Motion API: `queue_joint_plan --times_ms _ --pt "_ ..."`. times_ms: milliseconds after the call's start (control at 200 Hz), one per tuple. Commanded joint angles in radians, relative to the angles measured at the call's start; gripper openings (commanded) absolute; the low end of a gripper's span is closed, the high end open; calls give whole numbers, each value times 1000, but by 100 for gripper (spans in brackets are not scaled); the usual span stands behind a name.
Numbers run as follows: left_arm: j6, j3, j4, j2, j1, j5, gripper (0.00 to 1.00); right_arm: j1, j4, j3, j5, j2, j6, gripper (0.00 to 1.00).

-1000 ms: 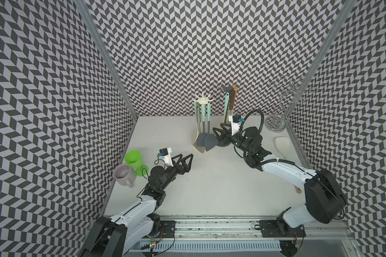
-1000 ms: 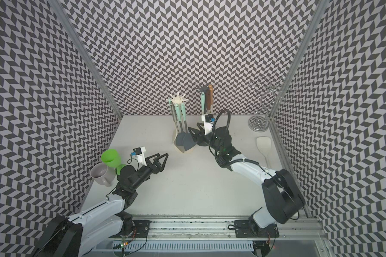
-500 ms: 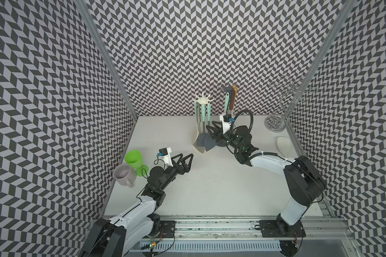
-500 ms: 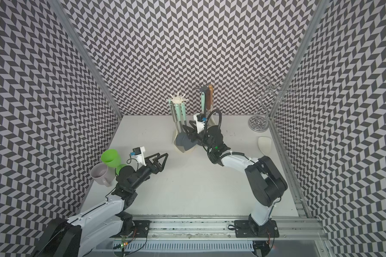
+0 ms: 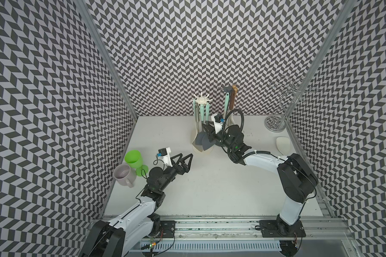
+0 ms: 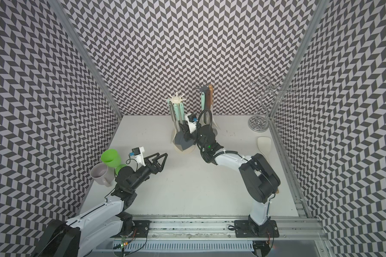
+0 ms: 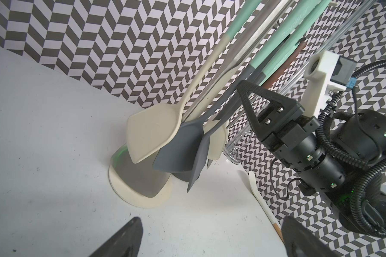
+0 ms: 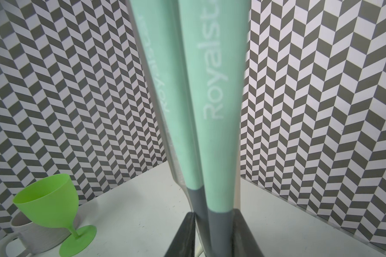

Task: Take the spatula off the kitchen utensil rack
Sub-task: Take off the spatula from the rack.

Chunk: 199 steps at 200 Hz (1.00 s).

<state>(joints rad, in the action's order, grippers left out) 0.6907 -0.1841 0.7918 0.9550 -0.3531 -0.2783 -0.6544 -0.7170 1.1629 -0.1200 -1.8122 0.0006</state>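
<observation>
Right gripper [image 8: 214, 214], jaws narrowed since a second ago, pinches the mint-handled spatula [image 8: 218, 133] hanging on the utensil rack [image 5: 201, 101] at the table's [image 5: 210, 189] 12 o'clock; left gripper [image 5: 185, 155] gapes empty at 8 o'clock.

The bench [image 5: 210, 189] is matt white, scuffed and speckled with small dark marks. The mint-green and grey spatula [image 8: 218, 111] has a smooth satin handle, plastic or silicone, with pale printed lettering. The cream round-based utensil rack [image 7: 127, 191] looks like matt plastic. The lime-green plastic goblet [image 8: 47, 200] is glossy and faintly translucent. The pale grey ribbed mug [image 8: 38, 237] is duller. The spiral wire stand [image 5: 275, 124] at the far right corner is mirror-bright metal. The right hand [image 8: 214, 212] has matt black, finely grained plastic fingers.
</observation>
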Motion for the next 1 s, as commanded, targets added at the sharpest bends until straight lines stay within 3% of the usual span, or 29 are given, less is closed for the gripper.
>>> queue_joint_plan --times_ms 0,215,466,691,991 --pt "-2 11 23 -6 4 -11 99 -7 -21 -1 50 49 -40 23" --pt "-1 12 26 -10 3 -12 99 -9 -12 -24 68 74 -56 17" --pt "-5 15 23 -22 4 -9 99 -21 43 -3 94 103 -90 0" --pt "-8 20 17 -46 4 -6 99 -28 91 3 169 143 -66 0" --pt "-11 29 18 -65 3 0 99 -28 71 -25 119 200 -30 0"
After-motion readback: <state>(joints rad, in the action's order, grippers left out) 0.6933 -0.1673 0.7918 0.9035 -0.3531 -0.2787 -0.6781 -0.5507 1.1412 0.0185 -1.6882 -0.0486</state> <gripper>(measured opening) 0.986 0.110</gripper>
